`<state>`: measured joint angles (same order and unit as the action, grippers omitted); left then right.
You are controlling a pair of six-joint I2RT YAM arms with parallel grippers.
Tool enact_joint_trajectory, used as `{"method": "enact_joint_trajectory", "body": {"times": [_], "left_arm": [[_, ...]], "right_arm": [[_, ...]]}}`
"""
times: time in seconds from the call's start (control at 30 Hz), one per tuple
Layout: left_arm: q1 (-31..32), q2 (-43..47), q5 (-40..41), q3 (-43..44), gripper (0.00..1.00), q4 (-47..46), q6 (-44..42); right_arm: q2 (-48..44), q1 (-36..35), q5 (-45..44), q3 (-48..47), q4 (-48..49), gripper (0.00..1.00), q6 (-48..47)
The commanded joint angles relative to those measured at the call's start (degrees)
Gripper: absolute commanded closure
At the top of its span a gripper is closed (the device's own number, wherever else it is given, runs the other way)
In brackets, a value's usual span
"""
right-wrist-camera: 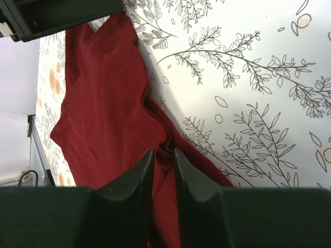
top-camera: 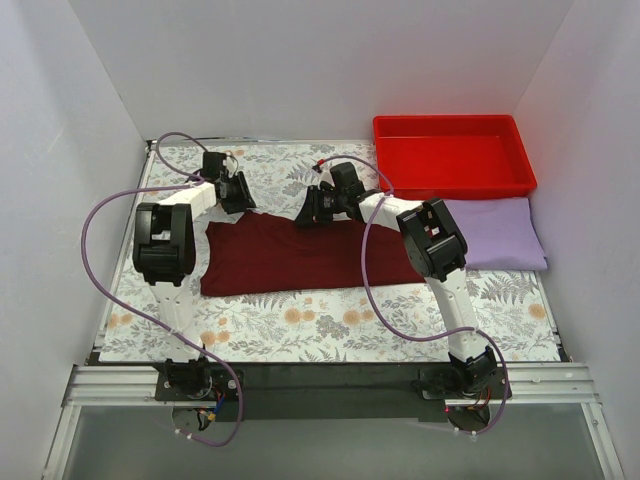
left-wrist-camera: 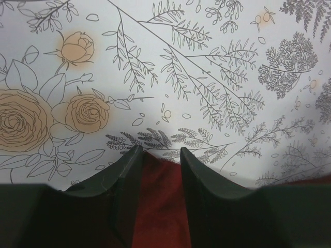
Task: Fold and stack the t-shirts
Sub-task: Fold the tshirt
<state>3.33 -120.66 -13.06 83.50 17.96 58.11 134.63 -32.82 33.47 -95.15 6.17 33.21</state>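
Sprawling maroon t-shirt (top-camera: pixel 300 255), edge rumpled

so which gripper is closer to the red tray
Right. The right gripper is at the maroon shirt's far edge, left of the red tray; the left gripper is farther left.

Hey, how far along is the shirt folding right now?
Done: the lavender shirt lies folded on the right. In hand: the maroon shirt lies flat and looks partly folded. The right gripper pinches its far edge, and the left gripper straddles that edge, though its grip is unclear. Left: finish folding the maroon shirt and stack the two.
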Motion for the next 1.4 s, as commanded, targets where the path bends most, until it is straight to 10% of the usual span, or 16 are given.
{"method": "enact_joint_trajectory", "body": {"times": [0.0,0.47,0.7,0.93,1.37], "left_arm": [[2.28,-1.33,9.43,-0.27,0.66,2.79,-4.22],[5.02,-2.65,20.18,-0.8,1.0,2.96,-6.25],[5.02,-0.81,21.93,-0.8,1.0,3.49,-4.76],[5.02,1.92,25.19,-0.89,0.69,3.58,-2.65],[7.83,1.13,26.24,-1.77,0.73,6.82,-1.77]], "right_arm": [[0.2,-0.23,1.51,-2.14,2.44,0.73,0.97],[-0.15,-0.58,1.77,-1.61,3.58,0.94,1.07],[-0.95,-0.67,2.21,-1.61,3.76,0.99,0.36],[-0.68,-0.67,2.74,-1.7,3.84,0.99,0.19],[-0.42,-0.76,2.82,-1.26,3.93,0.99,0.71]]}}
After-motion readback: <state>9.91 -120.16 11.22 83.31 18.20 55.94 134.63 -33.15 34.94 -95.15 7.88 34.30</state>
